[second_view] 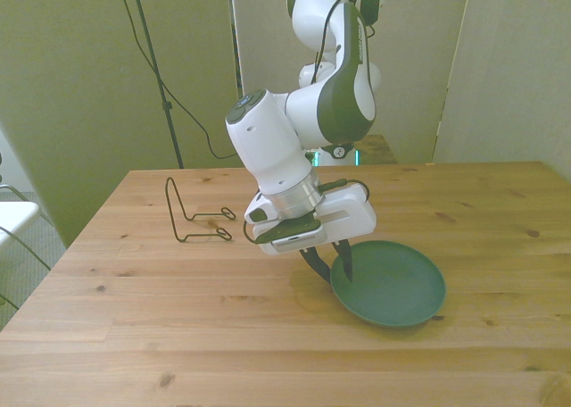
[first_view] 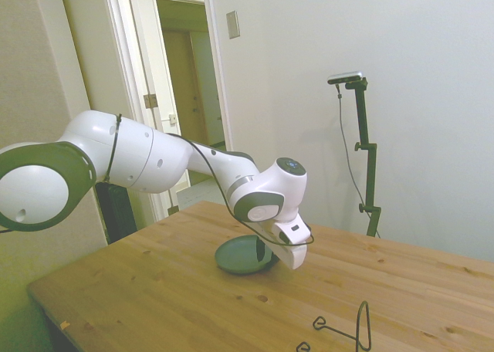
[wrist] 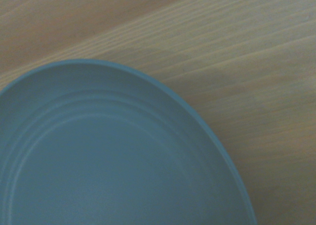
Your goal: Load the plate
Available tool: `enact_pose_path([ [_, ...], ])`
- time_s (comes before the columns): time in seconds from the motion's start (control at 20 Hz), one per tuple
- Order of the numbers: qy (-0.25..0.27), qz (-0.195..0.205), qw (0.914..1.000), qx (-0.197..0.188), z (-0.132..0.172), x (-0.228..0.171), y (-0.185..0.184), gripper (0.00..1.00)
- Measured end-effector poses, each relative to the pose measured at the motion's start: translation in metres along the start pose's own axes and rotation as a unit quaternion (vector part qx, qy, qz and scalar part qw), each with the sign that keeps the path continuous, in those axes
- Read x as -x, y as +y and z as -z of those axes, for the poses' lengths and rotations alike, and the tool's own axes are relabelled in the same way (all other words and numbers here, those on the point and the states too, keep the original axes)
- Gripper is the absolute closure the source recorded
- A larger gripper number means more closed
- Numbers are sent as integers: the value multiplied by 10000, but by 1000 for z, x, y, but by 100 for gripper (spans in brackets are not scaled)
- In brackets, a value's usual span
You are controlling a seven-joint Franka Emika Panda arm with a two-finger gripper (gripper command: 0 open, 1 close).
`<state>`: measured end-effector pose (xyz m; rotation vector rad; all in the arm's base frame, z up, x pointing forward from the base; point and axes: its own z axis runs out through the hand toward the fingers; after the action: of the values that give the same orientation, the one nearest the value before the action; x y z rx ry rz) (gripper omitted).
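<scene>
Two things sit on the wooden table. Going left to right in the front view: a thin black wire rack stands at the left, well apart from the rest; then the gripper, tilted down w/ dark fingers straddling the plate's left rim, one inside, one outside; then the plate, dark grey-teal, lying flat right of centre around the middle of the table's depth. Jaws look narrowly open around the rim, but whether they're actually pinching it I can't tell. Wrist view shows only the plate's inner surface and rim vs. bare wood, nothing on it. Risks, as I judge them: a thin-rim grip is marginal, so the plate could pivot or slip out on lifting; closing off-centre could skid it across the wood; the rack is light wire, so a clumsy insert could tip or shove it.
</scene>
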<state>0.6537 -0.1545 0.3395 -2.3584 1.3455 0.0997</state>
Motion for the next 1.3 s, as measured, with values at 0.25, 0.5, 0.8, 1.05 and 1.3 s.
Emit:
enact_pose_path([
  [0.25,68,0,10000,-25,-2,-3,0,100],
  [0.5,79,14,10000,-33,-1,-3,0,100],
  [0.8,119,4,9999,-56,5,-3,-1,100],
  [1.05,141,-16,9999,-92,30,1,-1,100],
  [1.3,145,-95,9998,-26,65,21,-10,100],
])
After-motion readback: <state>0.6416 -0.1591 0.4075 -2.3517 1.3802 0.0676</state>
